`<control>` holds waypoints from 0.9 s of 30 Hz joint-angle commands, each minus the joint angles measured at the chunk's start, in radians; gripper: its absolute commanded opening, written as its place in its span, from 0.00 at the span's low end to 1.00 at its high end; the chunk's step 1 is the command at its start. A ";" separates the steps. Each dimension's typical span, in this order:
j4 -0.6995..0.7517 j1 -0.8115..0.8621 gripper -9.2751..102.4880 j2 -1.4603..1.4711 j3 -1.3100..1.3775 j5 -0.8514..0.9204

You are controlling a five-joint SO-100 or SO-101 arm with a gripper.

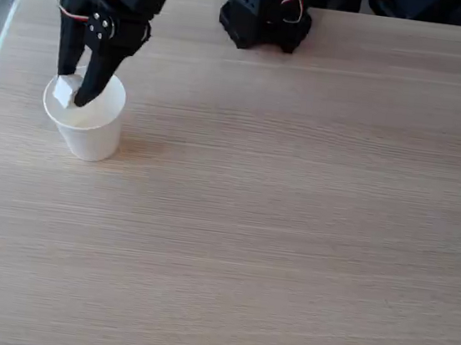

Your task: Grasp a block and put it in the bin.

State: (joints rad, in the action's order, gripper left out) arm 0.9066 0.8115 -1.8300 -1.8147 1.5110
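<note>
A white paper cup, the bin (92, 134), stands upright at the left of the wooden table in the fixed view. Directly above its mouth hangs my black gripper (74, 90), pointing down. Between the two fingers sits the small white block (65, 90), at about the level of the cup's rim. The jaws are closed against the block. The lower part of the block is partly covered by the right finger (92, 86).
The arm's black base (265, 13) with red and white wires stands at the far edge of the table (291, 230). The table's left edge runs close to the cup. Wide bare wood stretches to the right and toward the front.
</note>
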 commanded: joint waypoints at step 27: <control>0.089 0.003 0.29 -0.018 0.031 0.043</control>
State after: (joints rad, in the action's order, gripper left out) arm 0.9925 0.8084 -1.8300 -1.8147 1.5478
